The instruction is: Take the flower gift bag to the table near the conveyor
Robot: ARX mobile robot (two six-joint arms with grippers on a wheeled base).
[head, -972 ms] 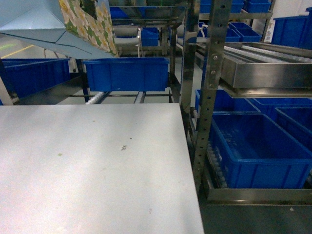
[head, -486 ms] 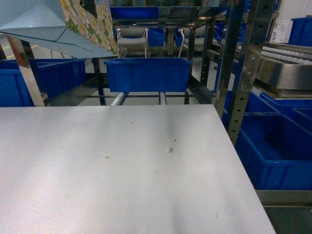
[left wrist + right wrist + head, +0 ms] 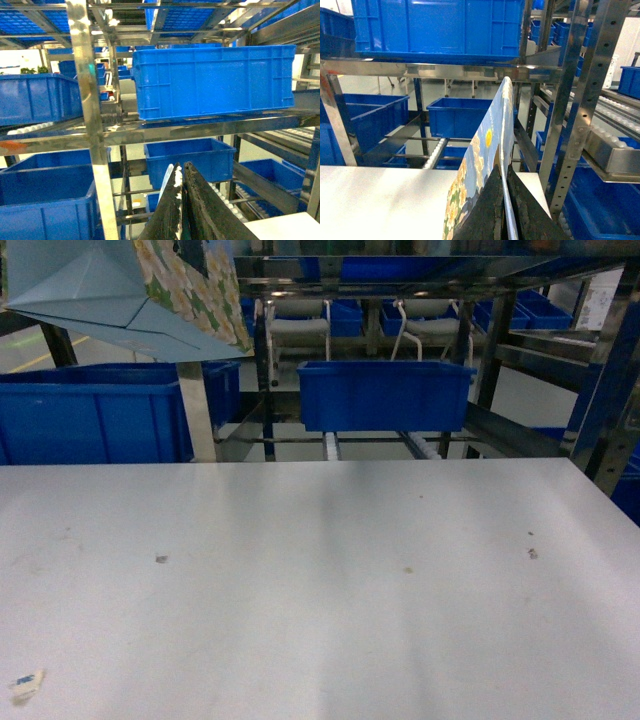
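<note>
Left claw: your left gripper has its two dark fingers pressed nearly together, pinching a thin pale edge between them. It looks like the bag's rim, though only a sliver shows in the left wrist view.
Right claw: same deal on your right gripper, jaws almost fully closed, clamped on the top edge of the flower gift bag. You can see the daisy-printed face running down to the left of the fingers.
Bag: up in the air at the far left of the head view, tilted, light-blue gusset side facing you and the flowery face to its right. It's off the tabletop, not touching it.
Table: the table fills the near half of the head view, white and a bit smudged, with a few small specks and a scrap of something at the near left corner.
Conveyor: the conveyor sits just past the table's far edge, steel frame with white rollers.
Bins: one blue bin on the rack, far and a bit right of centre; a bigger one at far left.
</note>
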